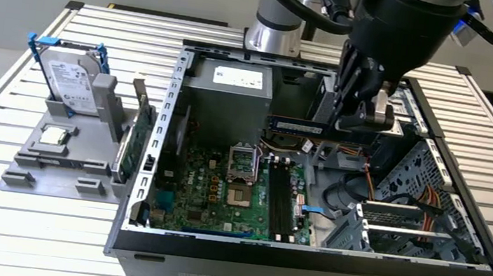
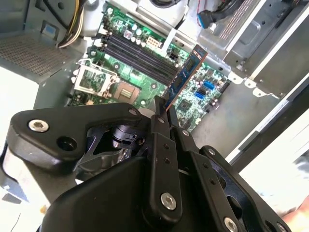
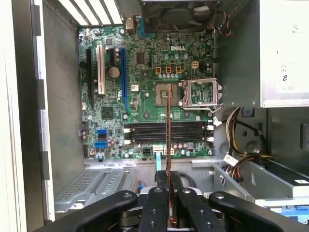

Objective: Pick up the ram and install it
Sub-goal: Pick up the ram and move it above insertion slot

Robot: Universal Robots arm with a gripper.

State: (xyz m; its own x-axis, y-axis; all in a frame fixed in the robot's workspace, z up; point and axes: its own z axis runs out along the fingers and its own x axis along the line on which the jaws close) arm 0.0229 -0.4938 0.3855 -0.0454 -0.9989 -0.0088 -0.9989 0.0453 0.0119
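Gripper [image 1: 361, 124] is closed narrow on the ram [image 1: 297, 125], pinching it near its middle. The rest of the strip sticks out unsupported on both sides of the fingers. The ram hangs in the air over the open PC case [image 1: 144, 168], above the motherboard [image 1: 212, 190] and well clear of the empty memory slots [image 1: 278, 202].

Risks as I see them:
- Pinch near the middle: the strip could still twist in the gripper, so the contact edge would meet the slot tilted and jam.
- In the exterior view the strip looks crosswise to the slots. If it goes down without being turned, it lands on the board parts or on the CPU socket [image 1: 241, 195], not in a slot.
- Notch direction and slot latch positions can't be made out. A wrong way round or closed latches mean a forced push and a bent board.
- In the first wrist view, the cables [image 3: 235, 126] lie just beside the slot ends and could snag the gripper.
- The drive cage [image 1: 423, 230] and case walls are close to the bulky gripper; a knock could shift the grip.
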